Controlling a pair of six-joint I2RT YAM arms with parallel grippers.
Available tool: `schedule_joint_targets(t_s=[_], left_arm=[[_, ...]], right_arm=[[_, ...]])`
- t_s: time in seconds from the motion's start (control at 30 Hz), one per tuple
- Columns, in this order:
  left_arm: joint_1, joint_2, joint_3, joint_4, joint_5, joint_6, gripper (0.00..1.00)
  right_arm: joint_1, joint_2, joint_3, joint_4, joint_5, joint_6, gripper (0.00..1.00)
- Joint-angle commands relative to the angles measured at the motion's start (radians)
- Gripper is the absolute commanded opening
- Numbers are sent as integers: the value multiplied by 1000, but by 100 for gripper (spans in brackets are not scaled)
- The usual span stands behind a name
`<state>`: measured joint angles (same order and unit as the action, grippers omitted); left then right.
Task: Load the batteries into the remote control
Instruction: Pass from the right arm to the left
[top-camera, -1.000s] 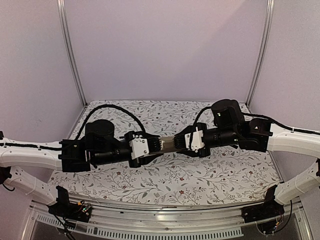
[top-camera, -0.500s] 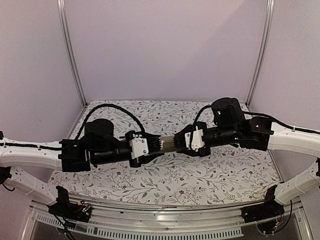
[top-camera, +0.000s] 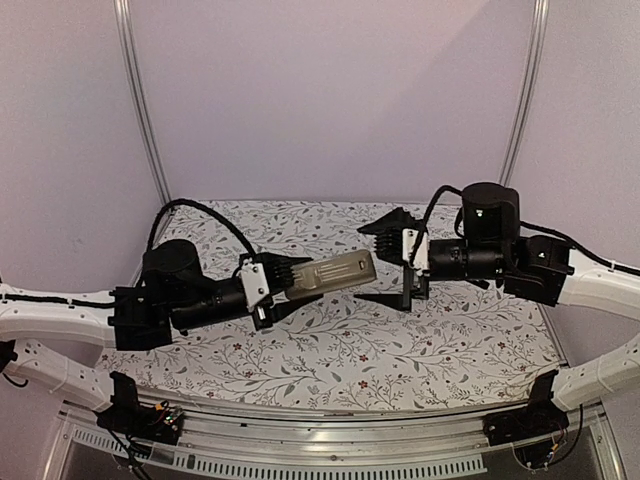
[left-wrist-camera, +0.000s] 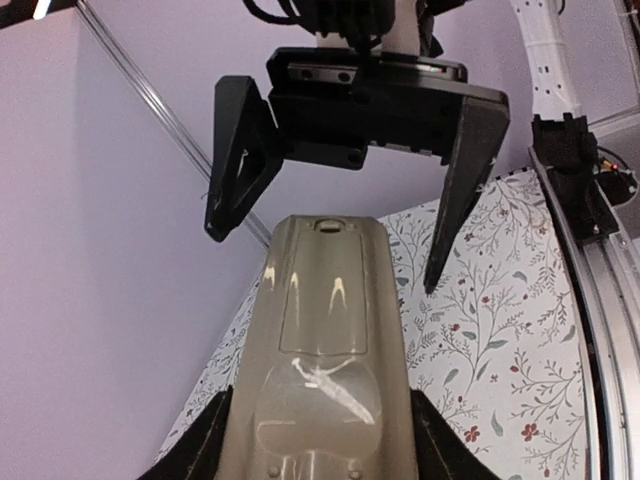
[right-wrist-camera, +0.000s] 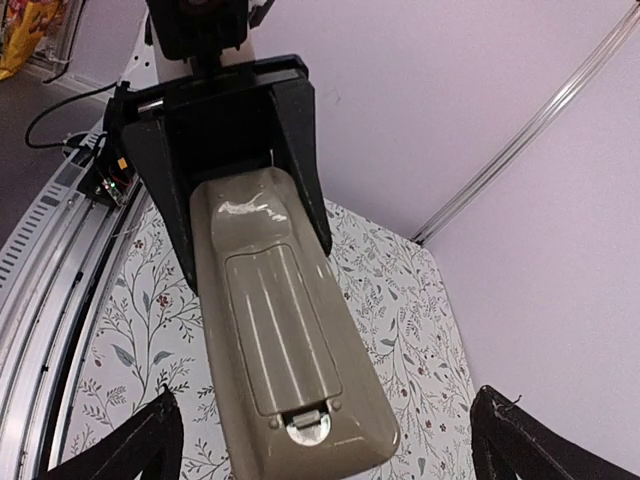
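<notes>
The left gripper (top-camera: 298, 285) pinches the remote control (top-camera: 338, 272) by one end; the right gripper (top-camera: 362, 266) stands spread wide. It looks light, stiff and glossy-slick, so best clamped across its long edges.

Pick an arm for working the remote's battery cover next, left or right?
Right. The left gripper is shut on the remote, holding it off the table. The right gripper is open and empty, facing the remote's free end, where the cover latch sits. No batteries are in view.
</notes>
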<state>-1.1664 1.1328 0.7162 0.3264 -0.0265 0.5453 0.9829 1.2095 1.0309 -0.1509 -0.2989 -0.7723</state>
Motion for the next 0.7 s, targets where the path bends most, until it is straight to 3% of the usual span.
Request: schedule_joint_targets(t_s=[0.0, 0.1, 0.3, 0.67], left_arm=[[30, -43, -78, 352, 113, -192, 0], [33, -5, -91, 560, 155, -294, 0], [33, 85, -26, 775, 235, -400, 0], [32, 153, 14, 813, 306, -452, 0]], right_arm=[[-37, -142, -105, 278, -132, 246, 99], [-49, -200, -135, 408, -191, 363, 99], [-49, -190, -97, 565, -273, 484, 99], [-46, -27, 3, 670, -440, 636, 94]])
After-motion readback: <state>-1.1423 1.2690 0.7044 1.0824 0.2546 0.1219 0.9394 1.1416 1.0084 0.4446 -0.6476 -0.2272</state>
